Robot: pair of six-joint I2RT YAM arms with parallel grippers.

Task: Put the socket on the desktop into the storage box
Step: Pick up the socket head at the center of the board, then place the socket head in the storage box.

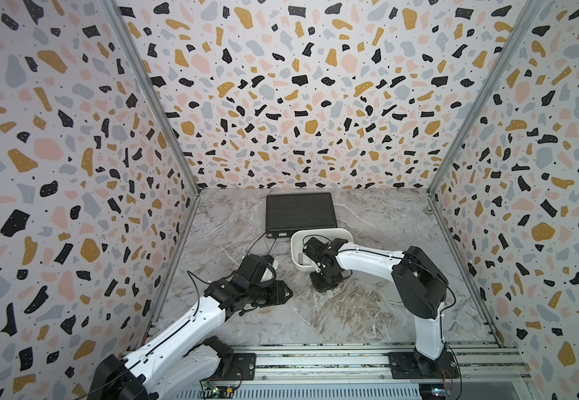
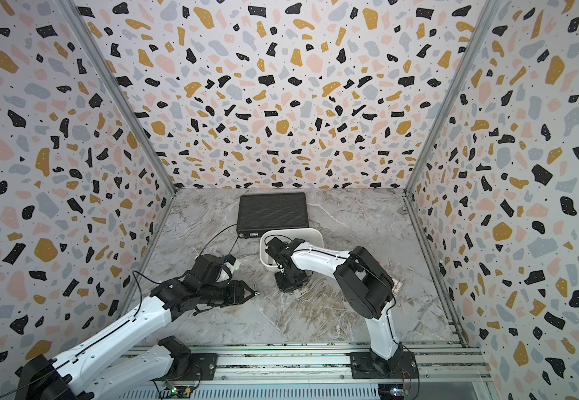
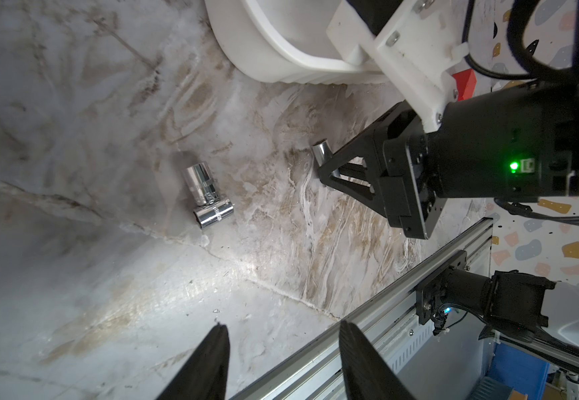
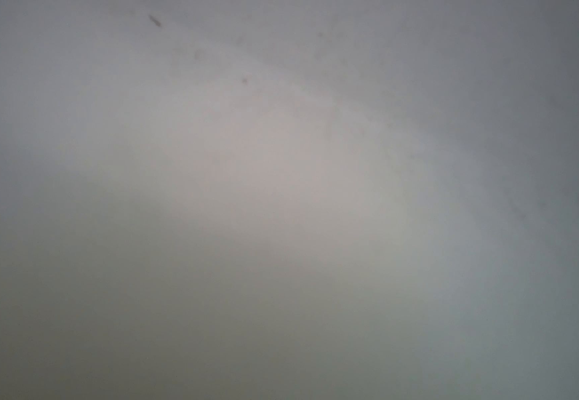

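Marble-patterned desktop [image 1: 367, 311] carries all items and is enclosed by terrazzo-speckled walls [image 1: 298, 86]. Right gripper [image 3: 324, 171]: pointed down at the desktop, jaws closed, tips clamped on one end of a small chrome socket [image 3: 319, 151] that lies on the surface. Right wrist view: uniform grey blur, no detail resolvable. Storage box [image 1: 322, 232]: just beyond the right gripper, which stands outside its near wall; the right arm crosses over the near corner of the box. Wide chrome socket [image 3: 200, 181] and short chrome socket [image 3: 213, 215]: lying on the desktop, touching each other, apart from the small chrome socket and outside the storage box. Left gripper [image 3: 282, 327]: jaws partly open, nothing between them, hovering low over the desktop and pointing toward these sockets. Black ribbed case [image 1: 300, 211]: behind the storage box near the back wall, with thin cables [image 1: 256, 242] leaving its front edge. Aluminium rail [image 1: 315, 360]: along the near edge, carrying both arm bases.
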